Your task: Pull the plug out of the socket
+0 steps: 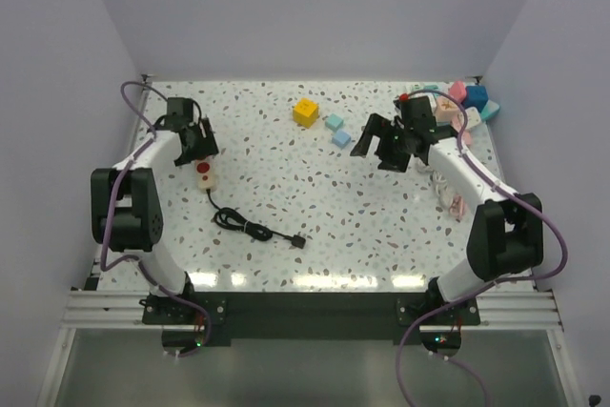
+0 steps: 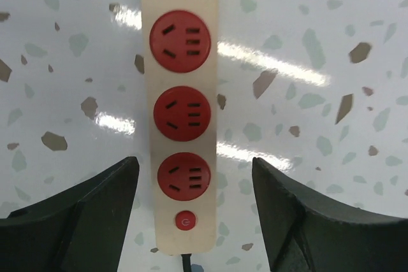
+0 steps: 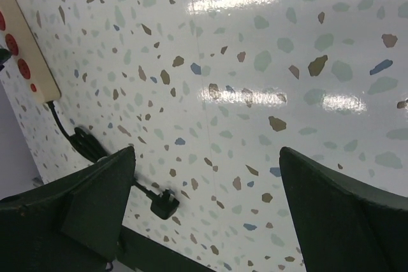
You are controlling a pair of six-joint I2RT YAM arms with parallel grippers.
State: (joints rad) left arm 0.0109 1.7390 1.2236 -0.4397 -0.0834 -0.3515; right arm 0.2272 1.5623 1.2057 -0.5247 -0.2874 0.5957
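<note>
The plug (image 1: pixel 299 242) lies loose on the table (image 1: pixel 315 188) at about seven o'clock from its centre, at the end of the cable (image 1: pixel 243 224) that runs from the strip (image 1: pixel 204 174) at nine o'clock. The sockets (image 2: pixel 180 41) that the left wrist view shows are all bare, so I judge the pull itself done. The left gripper (image 2: pixel 194 164) straddles the strip's switch end, spread wide and gripping nothing. The right gripper (image 3: pixel 207 154), at two o'clock, is likewise spread and empty, so what remains is probably only for the left one to close on the strip and move it toward the table's left edge.
</note>
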